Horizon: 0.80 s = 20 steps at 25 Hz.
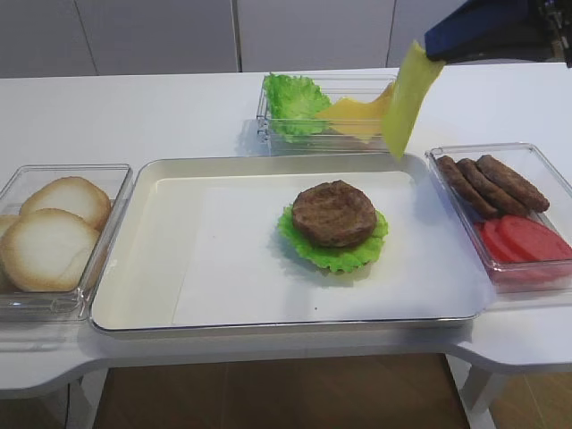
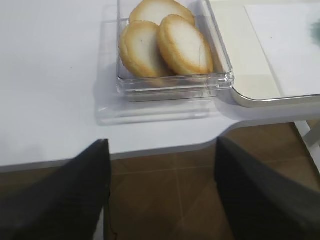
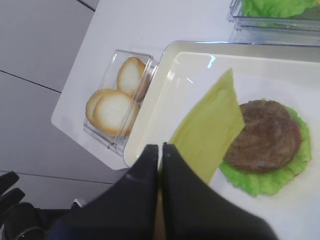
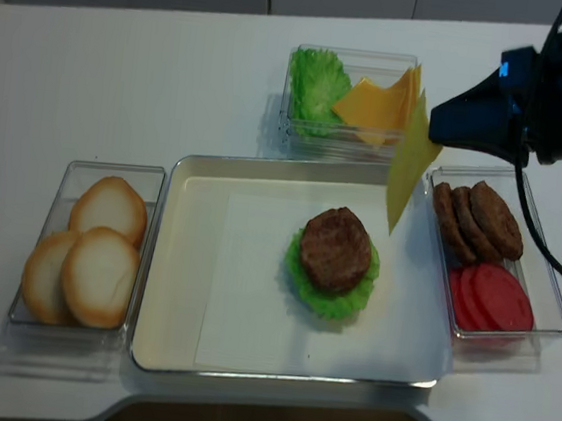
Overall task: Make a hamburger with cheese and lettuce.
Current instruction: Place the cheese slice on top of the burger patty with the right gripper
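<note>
Bun halves (image 1: pixel 52 234), tomato slices (image 1: pixel 523 239), spare patties (image 1: pixel 492 183)

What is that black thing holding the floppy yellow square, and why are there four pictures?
That black thing is the right gripper, a robot arm's pinching hand. It is shut on one slice of cheese, which dangles in the air above the tray. Two pictures look down on the whole table. The other two come from little cameras on the robot's wrists. The right wrist camera sees the cheese hanging near the hamburger, a brown patty lying on lettuce. The left wrist camera shows the left gripper, open and holding nothing, near the bun halves. Clear boxes around the tray hold spare lettuce, cheese, patties and tomato slices.
</note>
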Motion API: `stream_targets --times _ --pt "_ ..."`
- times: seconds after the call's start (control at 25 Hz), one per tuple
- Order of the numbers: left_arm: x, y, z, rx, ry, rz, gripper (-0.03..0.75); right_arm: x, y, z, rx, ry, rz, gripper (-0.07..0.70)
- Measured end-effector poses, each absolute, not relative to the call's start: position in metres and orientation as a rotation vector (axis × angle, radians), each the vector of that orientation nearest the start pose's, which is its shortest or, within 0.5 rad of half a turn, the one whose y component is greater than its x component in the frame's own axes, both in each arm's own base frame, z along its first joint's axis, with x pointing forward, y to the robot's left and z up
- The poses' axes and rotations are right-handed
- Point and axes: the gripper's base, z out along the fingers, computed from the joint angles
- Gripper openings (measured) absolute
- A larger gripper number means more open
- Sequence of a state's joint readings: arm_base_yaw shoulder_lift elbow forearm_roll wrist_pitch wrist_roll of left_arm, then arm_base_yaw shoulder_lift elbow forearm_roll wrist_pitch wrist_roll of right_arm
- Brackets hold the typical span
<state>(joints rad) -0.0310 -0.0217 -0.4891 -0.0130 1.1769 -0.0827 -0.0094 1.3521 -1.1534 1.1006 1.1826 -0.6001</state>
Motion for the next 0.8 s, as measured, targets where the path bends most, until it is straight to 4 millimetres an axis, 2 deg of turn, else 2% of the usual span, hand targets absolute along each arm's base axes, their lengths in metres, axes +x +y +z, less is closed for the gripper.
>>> stream_targets --times 0.24,0.44,0.8 --pt "-0.012 -0.001 0.265 -0.054 2.150 -0.082 0.476 0.251 0.105 0.354 -0.470 2.303 1.183 0.003" --pt "-0.012 -0.001 0.265 -0.054 2.150 -0.082 0.476 0.252 0.120 0.353 -0.492 2.281 1.156 0.003" --pt "-0.012 -0.001 0.265 -0.054 2.150 -0.082 0.476 0.278 0.145 0.317 -0.478 2.337 1.230 0.003"
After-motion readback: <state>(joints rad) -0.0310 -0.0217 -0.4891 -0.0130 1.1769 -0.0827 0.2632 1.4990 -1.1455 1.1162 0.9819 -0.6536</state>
